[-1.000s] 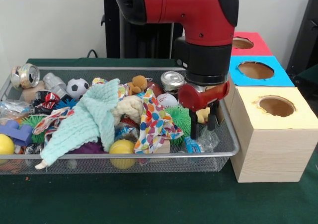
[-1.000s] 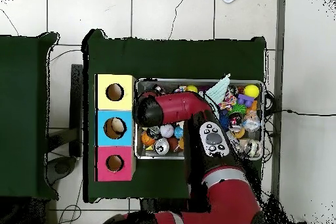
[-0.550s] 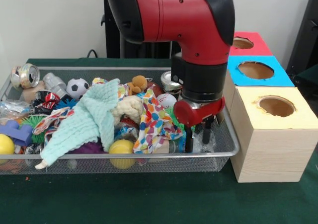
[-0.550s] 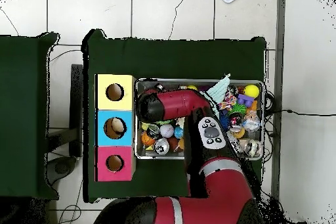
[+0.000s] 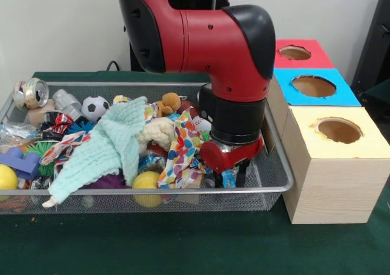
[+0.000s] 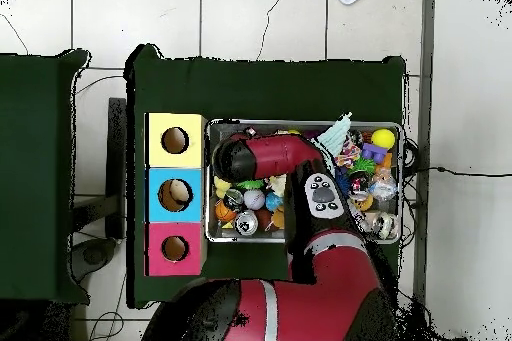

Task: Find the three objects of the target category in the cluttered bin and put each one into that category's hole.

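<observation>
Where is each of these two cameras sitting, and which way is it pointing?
Front view: sits across the table, higher than the wire bin, facing the arm; its gripper dips into the clutter.
Overhead view: hangs above, looking straight down; the arm reaches from the picture's bottom.
Both show the bin, the mint cloth and the yellow, blue and red boxes.

A silver wire mesh bin is set on a dark green table cloth. Inside it, a mint green knitted cloth, a white cloth with multicoloured dots, a black-and-white soccer ball, a yellow ball and a brown plush toy are seen. The wooden boxes are topped in red, blue and pale yellow. The arm is coloured red and black.
</observation>
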Available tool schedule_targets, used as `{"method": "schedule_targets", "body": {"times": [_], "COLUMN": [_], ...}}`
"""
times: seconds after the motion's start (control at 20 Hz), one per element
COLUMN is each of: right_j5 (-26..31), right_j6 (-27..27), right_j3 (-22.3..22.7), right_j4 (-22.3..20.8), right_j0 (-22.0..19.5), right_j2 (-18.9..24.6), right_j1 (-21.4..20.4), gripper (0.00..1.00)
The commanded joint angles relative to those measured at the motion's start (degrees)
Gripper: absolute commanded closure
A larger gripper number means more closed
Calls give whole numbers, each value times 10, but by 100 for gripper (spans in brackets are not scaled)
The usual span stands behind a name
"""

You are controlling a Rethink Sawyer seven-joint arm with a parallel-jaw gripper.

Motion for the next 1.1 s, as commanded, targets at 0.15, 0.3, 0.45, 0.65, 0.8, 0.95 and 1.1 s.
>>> {"method": "schedule_targets", "body": {"times": [0.15, 0.3, 0.45, 0.65, 0.8, 0.95, 1.1], "right_j5": [21, 22, 37, 67, 83, 94, 104], "right_j6": [85, 84, 82, 87, 90, 96, 100], "right_j3": [-30, -28, -8, 37, 52, 63, 71], "right_j4": [0, 2, 4, 22, 28, 35, 43], "right_j0": [6, 6, 5, 8, 13, 19, 24], "right_j2": [-15, -13, -15, -9, -13, -21, -28], "right_j1": [41, 39, 19, -38, -58, -79, -96], "gripper": [0, 0, 0, 0, 0, 0, 0]}}
